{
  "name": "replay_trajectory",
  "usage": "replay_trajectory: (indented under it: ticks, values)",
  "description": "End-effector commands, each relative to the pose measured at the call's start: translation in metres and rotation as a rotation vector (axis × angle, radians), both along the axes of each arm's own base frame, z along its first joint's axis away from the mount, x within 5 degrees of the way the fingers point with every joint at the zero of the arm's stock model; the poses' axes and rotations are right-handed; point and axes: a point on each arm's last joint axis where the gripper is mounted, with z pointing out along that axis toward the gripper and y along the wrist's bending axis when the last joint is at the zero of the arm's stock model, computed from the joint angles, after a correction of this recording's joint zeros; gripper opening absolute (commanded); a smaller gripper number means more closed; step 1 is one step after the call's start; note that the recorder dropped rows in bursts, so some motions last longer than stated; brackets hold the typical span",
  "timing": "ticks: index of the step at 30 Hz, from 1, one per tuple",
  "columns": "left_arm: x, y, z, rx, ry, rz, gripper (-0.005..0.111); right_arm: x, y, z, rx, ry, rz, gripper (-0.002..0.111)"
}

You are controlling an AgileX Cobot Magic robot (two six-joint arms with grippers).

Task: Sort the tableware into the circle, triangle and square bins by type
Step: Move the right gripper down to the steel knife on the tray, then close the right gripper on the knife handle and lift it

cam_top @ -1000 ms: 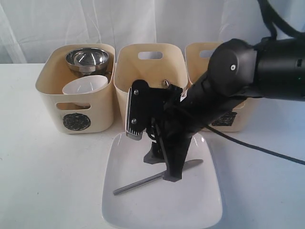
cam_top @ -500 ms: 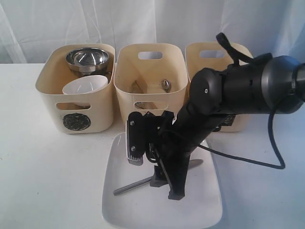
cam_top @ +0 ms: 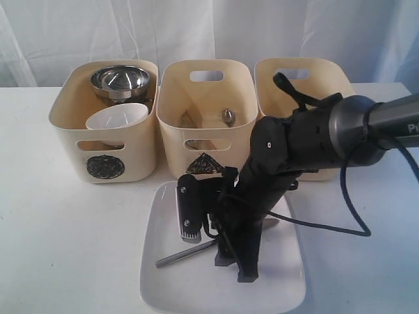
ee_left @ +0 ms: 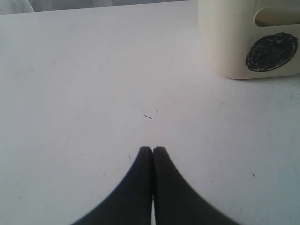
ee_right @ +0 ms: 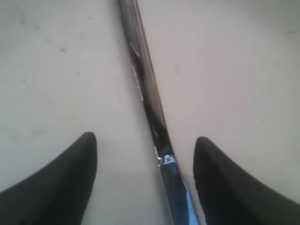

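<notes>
A large white square plate (cam_top: 163, 278) lies in front of the three cream bins. On it rests a steel cutlery piece (cam_top: 185, 254), seen close up as a dark steel shaft (ee_right: 143, 89). My right gripper (cam_top: 234, 267) (ee_right: 145, 138) is open and low over the plate, one finger on each side of the shaft without touching it. The circle bin (cam_top: 105, 167) holds a large steel bowl (cam_top: 120, 80) and a small white bowl (cam_top: 116, 121). Steel cutlery (cam_top: 228, 116) sits in the triangle bin (cam_top: 204, 163). My left gripper (ee_left: 152, 150) is shut and empty over bare table near the circle bin (ee_left: 248, 42).
The third bin (cam_top: 308, 82) stands at the back right, its front mark hidden behind my right arm (cam_top: 314, 140). A black cable (cam_top: 347, 209) trails from that arm across the white table (cam_top: 59, 229). A white curtain hangs behind the bins.
My right arm has swung down and forward, lowering its open gripper from above the middle bin's front to the plate, around the cutlery piece. The left gripper stays shut.
</notes>
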Motion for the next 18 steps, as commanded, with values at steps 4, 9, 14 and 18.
replay_trajectory:
  ticks: [4, 9, 14, 18]
  values:
    - [0.0, -0.001, -0.001, -0.016, 0.0, -0.005, 0.0, 0.007, 0.0, -0.015, -0.006, -0.033, -0.011, 0.057]
    - [0.0, -0.001, -0.001, -0.016, 0.0, -0.005, 0.0, 0.007, 0.0, -0.031, -0.035, 0.009, -0.009, 0.056]
    - [0.0, -0.001, -0.001, -0.016, 0.0, -0.005, 0.0, 0.002, -0.002, -0.038, -0.064, 0.07, 0.002, 0.043]
    - [0.0, -0.001, -0.001, -0.016, 0.0, -0.005, 0.0, -0.003, -0.004, -0.042, -0.091, 0.149, -0.02, 0.031]
